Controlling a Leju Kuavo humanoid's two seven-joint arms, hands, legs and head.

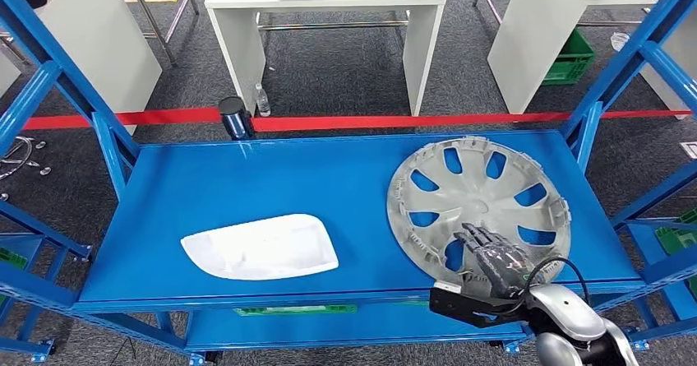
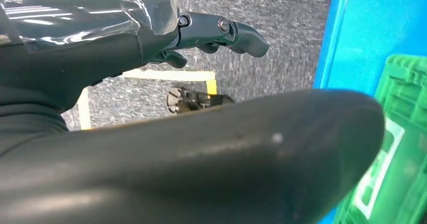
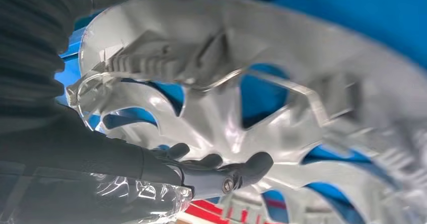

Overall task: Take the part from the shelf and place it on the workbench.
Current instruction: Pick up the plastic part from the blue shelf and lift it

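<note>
Hubcap (image 1: 479, 206), grey, is lying on blue shelf (image 1: 246, 193), right side. Right hand (image 1: 493, 261) is resting fingers on its near edge; grasp unclear. Left hand (image 2: 221, 32) is hanging loosely open, holding nothing.

Hubcap (image 3: 282, 98): grey plastic wheel cover seen close, clips along its rim, blue shelf (image 3: 382, 12) showing through the openings.
Right hand (image 3: 166, 168): dark fingers (image 3: 252, 166) lie against a spoke of the hubcap; whether they grip it cannot be told.
</note>
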